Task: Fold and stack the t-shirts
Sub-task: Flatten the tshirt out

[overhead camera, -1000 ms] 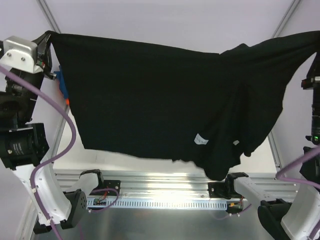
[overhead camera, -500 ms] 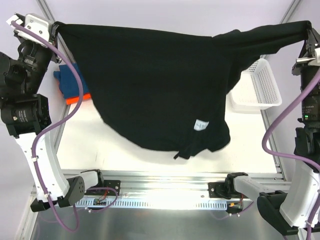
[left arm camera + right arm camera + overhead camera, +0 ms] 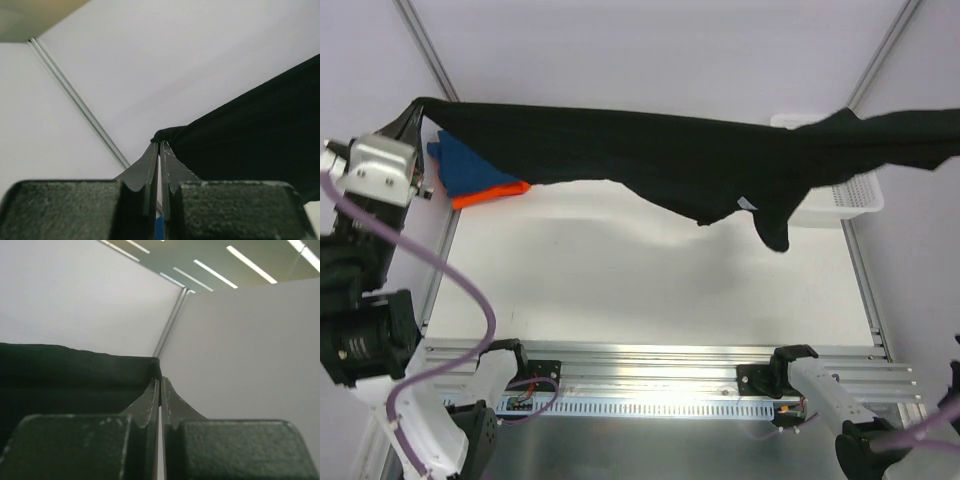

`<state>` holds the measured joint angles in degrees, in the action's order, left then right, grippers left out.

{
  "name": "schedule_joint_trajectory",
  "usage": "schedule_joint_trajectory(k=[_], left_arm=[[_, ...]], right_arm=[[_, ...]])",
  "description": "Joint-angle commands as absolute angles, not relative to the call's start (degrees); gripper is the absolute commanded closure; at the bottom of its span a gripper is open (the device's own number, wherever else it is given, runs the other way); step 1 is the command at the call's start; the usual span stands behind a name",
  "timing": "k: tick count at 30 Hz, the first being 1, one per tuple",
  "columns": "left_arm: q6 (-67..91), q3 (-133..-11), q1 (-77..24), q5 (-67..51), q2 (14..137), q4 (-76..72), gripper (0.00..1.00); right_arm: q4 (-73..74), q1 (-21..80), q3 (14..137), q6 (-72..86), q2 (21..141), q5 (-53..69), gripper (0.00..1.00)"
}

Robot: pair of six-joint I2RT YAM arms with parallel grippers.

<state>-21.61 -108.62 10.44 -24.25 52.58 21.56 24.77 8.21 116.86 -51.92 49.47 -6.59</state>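
Left claw [image 3: 159, 145] and right claw [image 3: 160, 382], clamped on corners, stretch the plain black cloth t-shirt [image 3: 650, 150] out midair; next, I reckon, lay it flat for folding.

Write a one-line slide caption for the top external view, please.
A black t-shirt stretched mid-air over the table; blue shirt and orange shirt far left, white basket far right.

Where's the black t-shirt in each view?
Top external: the black t-shirt is stretched across the upper frame, from upper left off the right edge.
Left wrist: it fills the right side, its corner pinched in the left gripper.
Right wrist: it fills the lower left, its corner pinched in the right gripper.
Shared landmark: the pale wall behind the shirt.
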Motion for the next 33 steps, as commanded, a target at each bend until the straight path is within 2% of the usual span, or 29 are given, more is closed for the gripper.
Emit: schedule_joint_trajectory(k=[1, 10, 15, 19, 24, 28, 33], left_arm=[[-24.4, -108.4, 10.6, -21.0, 50.0, 20.7, 1.00], [-23.6, -110.8, 10.5, -18.6, 49.7, 24.0, 1.00], [-27.2, -105.3, 10.6, -19.3, 52.8, 24.1, 1.00], [-29.1, -97.9, 10.5, -20.8, 58.0, 23.7, 1.00], [-29.6, -91.6, 10.5, -23.6, 70.4, 23.3, 1.00], [-32.5, -91.0, 10.5, -23.5, 86.7, 23.3, 1.00], [-36.7, -101.3, 10.6, -20.2, 106.5, 24.1, 1.00]], right_arm=[[22.0, 7.5, 118.9, -56.6, 46.8, -12.8, 1.00], [23.1, 7.6, 123.0, -59.1, 47.3, -12.0, 1.00], [18.9, 8.9, 110.6, -59.9, 47.0, -9.4, 1.00], [18.3, 8.8, 100.5, -53.3, 49.1, -5.2, 1.00], [21.1, 8.9, 88.7, -41.9, 57.5, -0.9, 1.00], [20.0, 8.9, 79.1, -39.6, 68.3, 3.3, 1.00], [19.6, 8.5, 84.6, -38.8, 91.2, 4.5, 1.00]])
